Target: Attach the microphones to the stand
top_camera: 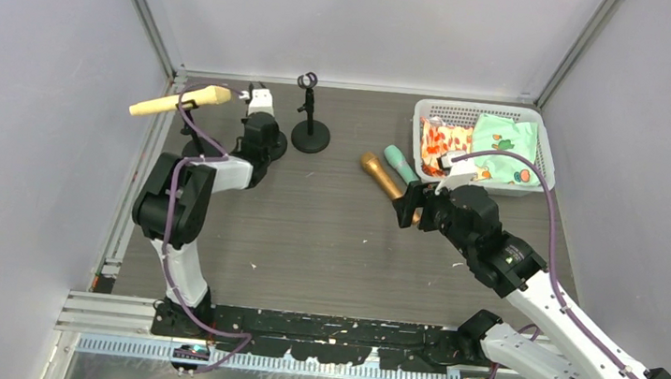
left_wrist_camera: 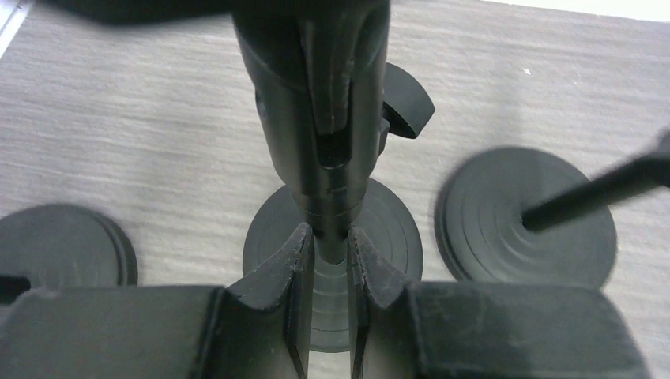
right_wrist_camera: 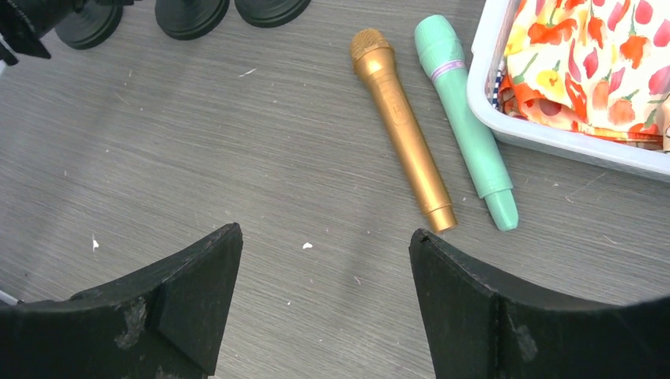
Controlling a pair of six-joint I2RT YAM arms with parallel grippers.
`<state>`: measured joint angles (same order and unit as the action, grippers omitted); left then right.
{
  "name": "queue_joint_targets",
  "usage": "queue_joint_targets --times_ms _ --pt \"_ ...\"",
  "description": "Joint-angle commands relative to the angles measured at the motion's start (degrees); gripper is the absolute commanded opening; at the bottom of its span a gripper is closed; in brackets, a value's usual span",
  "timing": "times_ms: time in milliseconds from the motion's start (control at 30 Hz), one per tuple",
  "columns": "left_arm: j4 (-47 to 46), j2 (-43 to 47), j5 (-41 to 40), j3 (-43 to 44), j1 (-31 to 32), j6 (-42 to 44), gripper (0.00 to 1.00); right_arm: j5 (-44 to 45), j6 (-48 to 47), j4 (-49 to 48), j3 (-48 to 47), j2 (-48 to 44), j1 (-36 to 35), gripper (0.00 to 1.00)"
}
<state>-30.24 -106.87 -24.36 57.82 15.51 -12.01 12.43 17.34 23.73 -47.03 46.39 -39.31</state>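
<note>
— On the table by the basket (right_wrist_camera: 506, 126), how do the gold microphone (right_wrist_camera: 403, 130) and the green microphone (right_wrist_camera: 466, 118) lie?
— Side by side, ahead and right of the right gripper (right_wrist_camera: 324, 237), heads pointing away. Its jaws are apart and hold nothing. That arm is nearer.
— And the left gripper (left_wrist_camera: 332, 253)?
— Pinched on a stand (left_wrist_camera: 316, 103), whose top is blurry. The yellow microphone (top_camera: 181, 100) is up off the table, far left.

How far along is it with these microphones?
Done: the cream-yellow microphone looks clipped into the left stand. In hand: the left gripper is shut on the middle stand; the right gripper hangs open. Left: the golden microphone and the mint-green microphone lie on the table.
</note>
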Motion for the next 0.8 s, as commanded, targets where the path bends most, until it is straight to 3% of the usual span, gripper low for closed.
queue_joint_targets --times_ms 0,267,600,767 --pt "-1.74 6.98 -0.93 -4.11 3.06 1.13 0.12 -0.32 -1.17 0.22 -0.89 -0.78 -0.18 0.82" --pt "-1.84 18.24 -4.62 -15.38 8.47 -0.45 0.10 -0.64 -0.81 1.14 -1.14 -1.68 -0.18 0.82" --pt "-10.62 34.63 10.03 -33.20 18.31 -2.31 0.09 0.34 0.72 1.58 -0.55 -1.84 -0.15 0.82" --pt "-12.78 36.17 11.08 -35.48 24.98 -2.40 0.09 0.06 1.26 1.59 -0.56 -1.25 -0.16 0.83"
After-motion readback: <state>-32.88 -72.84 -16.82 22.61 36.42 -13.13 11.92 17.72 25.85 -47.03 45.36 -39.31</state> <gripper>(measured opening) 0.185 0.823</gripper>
